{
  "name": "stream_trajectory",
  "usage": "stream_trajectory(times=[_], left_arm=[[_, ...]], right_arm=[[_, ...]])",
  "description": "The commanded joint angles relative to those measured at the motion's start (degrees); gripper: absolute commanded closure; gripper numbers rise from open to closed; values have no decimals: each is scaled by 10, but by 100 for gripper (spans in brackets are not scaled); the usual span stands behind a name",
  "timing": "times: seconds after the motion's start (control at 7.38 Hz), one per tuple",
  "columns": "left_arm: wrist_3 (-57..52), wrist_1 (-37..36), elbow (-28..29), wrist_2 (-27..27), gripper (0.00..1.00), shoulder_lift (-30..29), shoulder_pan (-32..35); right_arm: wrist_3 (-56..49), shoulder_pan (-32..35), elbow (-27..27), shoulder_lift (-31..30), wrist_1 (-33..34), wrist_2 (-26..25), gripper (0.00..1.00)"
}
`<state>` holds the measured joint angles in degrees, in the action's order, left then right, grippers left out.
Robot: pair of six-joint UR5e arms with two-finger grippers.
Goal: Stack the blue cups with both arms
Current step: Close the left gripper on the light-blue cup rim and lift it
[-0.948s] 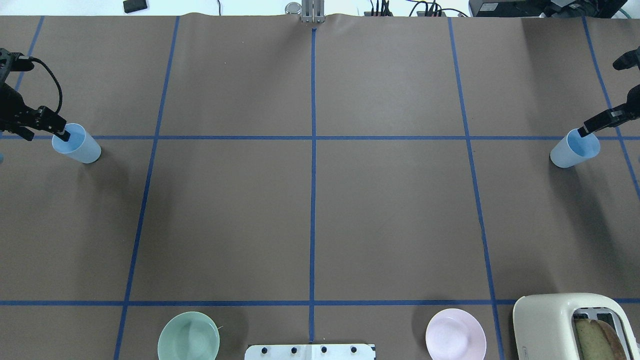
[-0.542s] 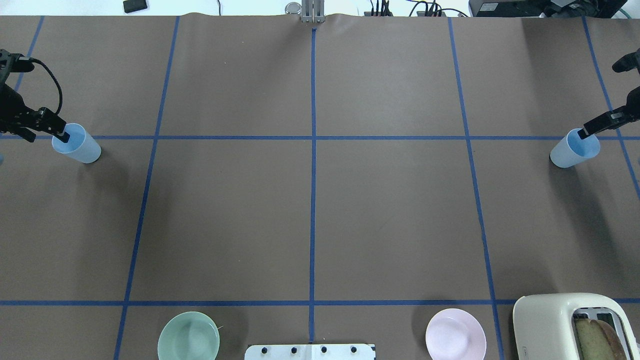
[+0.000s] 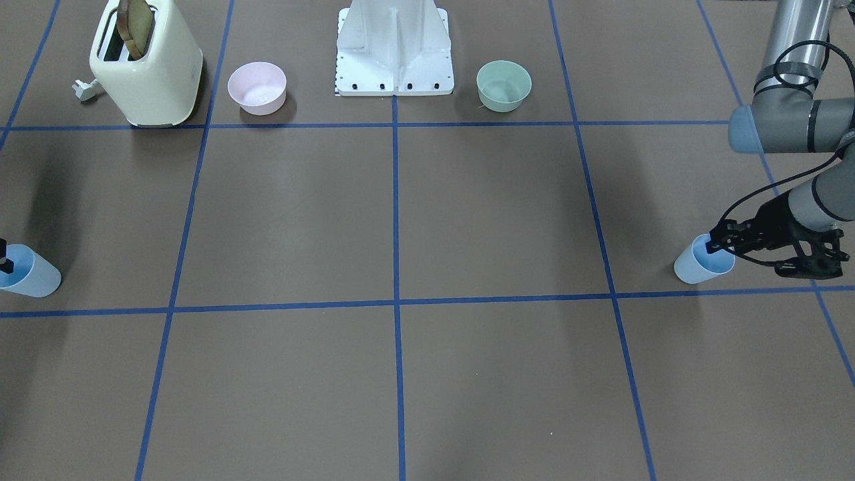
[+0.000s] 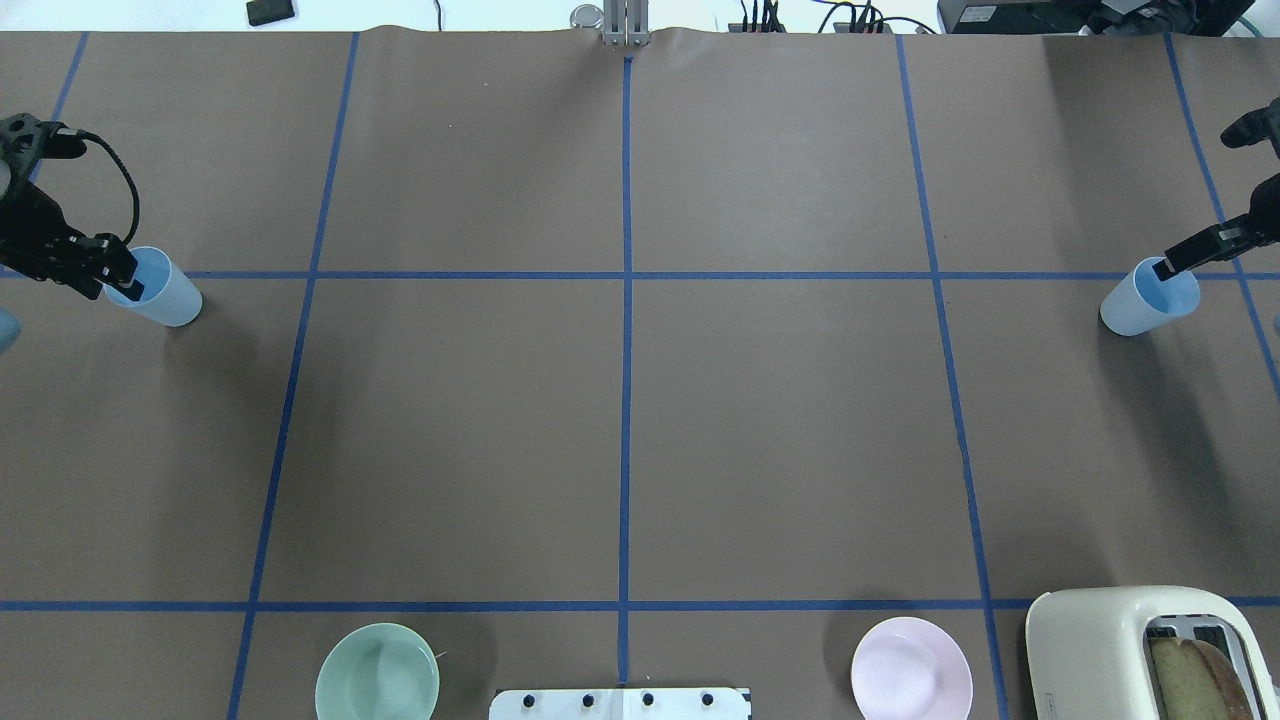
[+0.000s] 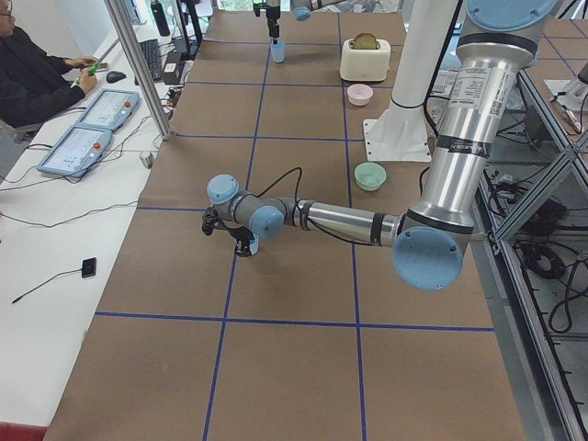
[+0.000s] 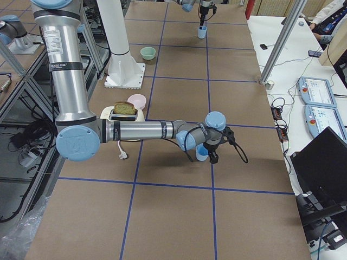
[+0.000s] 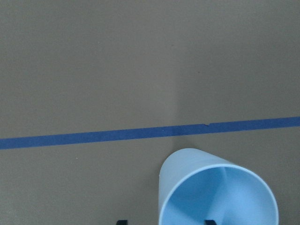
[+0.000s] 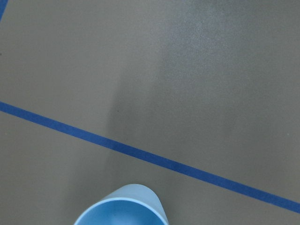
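Currently the tabletop (image 4: 620, 420) carries the left blue cup (image 4: 160, 298) and the right blue cup (image 4: 1140, 308) upright at opposite ends, well apart; I judge nothing stacked yet. My left pincer (image 4: 115, 287) straddles its cup's rim, jaws closing; my right pincer (image 4: 1163, 268) dips into its cup, and I cannot tell its closure

The brown table (image 3: 507, 220) carries a white base stand (image 3: 394, 47), flanked by a green bowl (image 3: 503, 85) and a pink bowl (image 3: 257, 87), a toaster (image 3: 147, 67) beyond the pink bowl, and blue cups (image 3: 698, 262) far from the stand at opposite ends.
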<state>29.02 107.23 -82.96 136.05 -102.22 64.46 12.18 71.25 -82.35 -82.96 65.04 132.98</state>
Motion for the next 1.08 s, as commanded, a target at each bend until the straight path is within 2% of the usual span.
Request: stream_trajectory(times=[0.0,0.14,0.68,0.95], left_arm=[[0,0,0,0,80,0,-2],[-1,0,-2,0,100,0,-2],[3,-18,-52,2,100,-1,5],[37,-183,-118,-3,100,-64,7]], right_arm=[[0,-1,0,1,0,0,1],[0,0,0,1,0,-1,1],[0,-1,-1,2,0,0,1],[0,0,-1,1,-1,0,1]])
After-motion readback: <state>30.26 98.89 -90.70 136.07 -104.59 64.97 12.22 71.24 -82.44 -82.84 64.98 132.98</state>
